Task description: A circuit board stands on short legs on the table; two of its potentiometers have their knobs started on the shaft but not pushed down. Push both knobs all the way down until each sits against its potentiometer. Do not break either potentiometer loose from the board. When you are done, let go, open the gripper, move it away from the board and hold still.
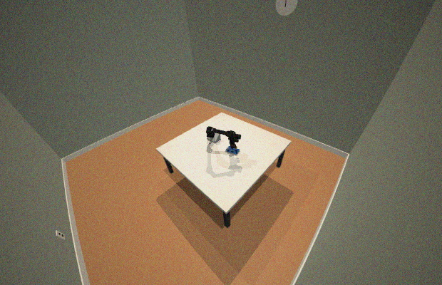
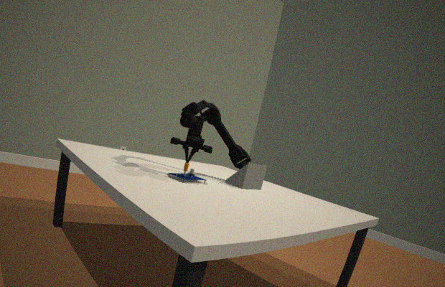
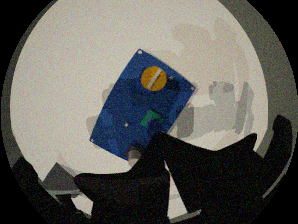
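The blue circuit board stands low on the table. An orange knob with a white line on top stands upright near one end, with a pale length of shaft showing below it in the exterior view. A grey knob near the other end stands lower; a finger partly covers it in the wrist view. My gripper is shut and empty above the board. In the exterior view its tips overlap the orange knob's top; whether they touch is unclear.
The white table carries the arm's grey wedge-shaped base. A green part and a small pale pin show on the board between the knobs. The arm's shadows fall beside the board.
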Motion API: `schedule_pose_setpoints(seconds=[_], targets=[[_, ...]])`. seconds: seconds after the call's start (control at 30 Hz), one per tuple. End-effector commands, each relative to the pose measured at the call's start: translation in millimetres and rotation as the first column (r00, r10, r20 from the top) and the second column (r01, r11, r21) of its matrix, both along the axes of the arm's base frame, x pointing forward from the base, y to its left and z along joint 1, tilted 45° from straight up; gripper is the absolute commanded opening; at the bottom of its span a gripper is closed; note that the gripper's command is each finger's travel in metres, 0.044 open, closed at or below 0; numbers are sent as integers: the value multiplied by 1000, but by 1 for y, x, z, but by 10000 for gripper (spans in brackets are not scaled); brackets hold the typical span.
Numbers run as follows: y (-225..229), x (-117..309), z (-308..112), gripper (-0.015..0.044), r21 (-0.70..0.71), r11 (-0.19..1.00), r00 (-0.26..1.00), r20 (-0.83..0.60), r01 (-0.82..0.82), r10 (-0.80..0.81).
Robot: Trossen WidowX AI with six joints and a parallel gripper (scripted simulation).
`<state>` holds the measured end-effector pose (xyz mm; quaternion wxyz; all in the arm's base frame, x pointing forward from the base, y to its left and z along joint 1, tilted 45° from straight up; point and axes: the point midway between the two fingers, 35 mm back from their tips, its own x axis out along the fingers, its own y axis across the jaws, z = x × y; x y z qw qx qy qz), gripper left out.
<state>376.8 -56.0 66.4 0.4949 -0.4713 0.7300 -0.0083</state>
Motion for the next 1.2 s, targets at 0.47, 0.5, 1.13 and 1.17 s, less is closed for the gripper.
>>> schedule_pose_setpoints(seconds=[0.47,0.5,1.13,1.17], targets=[[-8,-1,-6,0,-3,1000,1000,-2,11,-11],[-8,-1,-6,0,-3,1000,1000,-2,11,-11],[-9,-1,-7,0,-3,1000,1000,-2,11,-11],[-9,-1,-7,0,-3,1000,1000,-2,11,-11]])
